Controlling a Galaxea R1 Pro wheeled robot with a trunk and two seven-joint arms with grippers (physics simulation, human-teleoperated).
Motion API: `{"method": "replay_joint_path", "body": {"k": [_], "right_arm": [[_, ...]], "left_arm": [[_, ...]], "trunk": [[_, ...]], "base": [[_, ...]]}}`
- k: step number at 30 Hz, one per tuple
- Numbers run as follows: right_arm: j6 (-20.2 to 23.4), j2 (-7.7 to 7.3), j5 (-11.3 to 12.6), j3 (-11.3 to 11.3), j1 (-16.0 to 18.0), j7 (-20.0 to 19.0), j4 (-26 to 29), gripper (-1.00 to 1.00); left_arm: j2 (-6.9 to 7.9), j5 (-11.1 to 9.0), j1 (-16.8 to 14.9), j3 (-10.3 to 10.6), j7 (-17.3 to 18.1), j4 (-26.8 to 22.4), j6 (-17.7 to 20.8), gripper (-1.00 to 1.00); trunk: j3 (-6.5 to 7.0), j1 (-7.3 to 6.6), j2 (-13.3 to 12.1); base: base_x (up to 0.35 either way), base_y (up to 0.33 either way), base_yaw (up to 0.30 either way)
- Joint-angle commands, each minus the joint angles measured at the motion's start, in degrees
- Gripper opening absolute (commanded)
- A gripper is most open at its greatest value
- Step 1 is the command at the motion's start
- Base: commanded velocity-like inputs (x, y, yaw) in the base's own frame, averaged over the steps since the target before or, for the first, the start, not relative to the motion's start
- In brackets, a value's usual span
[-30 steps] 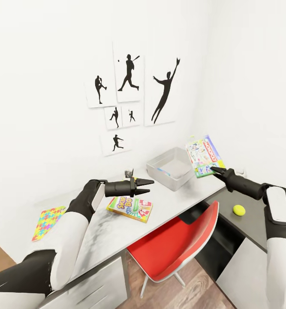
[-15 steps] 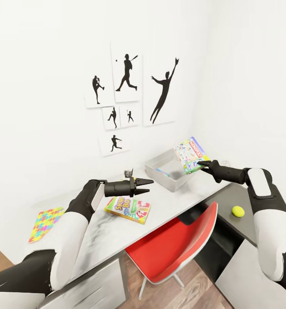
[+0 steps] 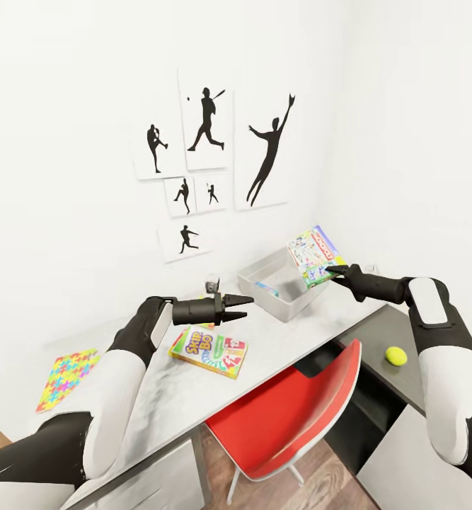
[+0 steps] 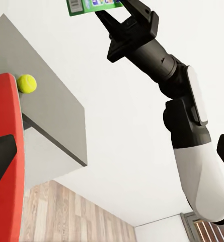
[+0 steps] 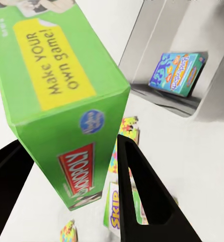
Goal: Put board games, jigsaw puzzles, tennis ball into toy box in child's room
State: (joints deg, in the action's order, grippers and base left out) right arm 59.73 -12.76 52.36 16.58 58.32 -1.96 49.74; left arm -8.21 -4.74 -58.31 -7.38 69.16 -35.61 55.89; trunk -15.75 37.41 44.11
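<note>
My right gripper (image 3: pixel 332 270) is clamped on the lower edge of the Monopoly box (image 3: pixel 315 255), and I hold it tilted in the air over the near right rim of the toy box (image 3: pixel 277 306). In the right wrist view the two fingers (image 5: pixel 142 191) sit on both sides of the green box (image 5: pixel 61 101). My left gripper (image 3: pixel 241 307) hangs with its jaws parted and nothing between them, above the Skip-Bo box (image 3: pixel 209 349) that lies flat on the table (image 3: pixel 151 404).

I judge the main risk is the drop. The Monopoly box is large and I pinch only one edge, so it can swing or slip when I lower it. If I release it now, it may land on the rim and slide off to the table, or to the red chair (image 3: pixel 285 418) below. The blue game box (image 5: pixel 176 74) already lies inside the toy box, so the new one may come to rest leaning on it.

The tennis ball (image 3: pixel 395 355) waits on the dark lower section of the table, and one jigsaw puzzle (image 3: pixel 67 369) lies near the far left end. A second jigsaw puzzle (image 5: pixel 123 138) shows partly between my fingers, but I cannot tell exactly where it lies. How far down the toy box goes, and how much room is left in it, is hard to make out.
</note>
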Motion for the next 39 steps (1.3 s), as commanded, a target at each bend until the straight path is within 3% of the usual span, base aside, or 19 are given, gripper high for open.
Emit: {"method": "replay_joint_path", "body": {"k": [1, 30, 39], "right_arm": [[0.27, 0.00, -0.16, 0.23, 0.05, -0.22, 0.00, -1.00], [0.27, 0.02, -0.16, 0.48, 0.04, -0.24, 0.08, -1.00], [0.27, 0.02, -0.16, 0.61, -0.05, -0.24, 0.08, -1.00]], "left_arm": [[-0.05, 0.13, -0.05, -0.24, 0.19, 0.01, 0.36, 1.00], [-0.14, 0.08, -0.05, -0.23, 0.28, 0.10, 0.30, 1.00], [-0.23, 0.08, 0.18, -0.18, 0.28, 0.10, 0.31, 1.00]], "trunk": [[-0.08, 0.01, 0.07], [-0.08, 0.01, 0.07], [-0.08, 0.01, 0.07]], "base": [[0.004, 0.000, 0.000], [0.024, -0.038, 0.002], [0.022, -0.048, 0.261]]}}
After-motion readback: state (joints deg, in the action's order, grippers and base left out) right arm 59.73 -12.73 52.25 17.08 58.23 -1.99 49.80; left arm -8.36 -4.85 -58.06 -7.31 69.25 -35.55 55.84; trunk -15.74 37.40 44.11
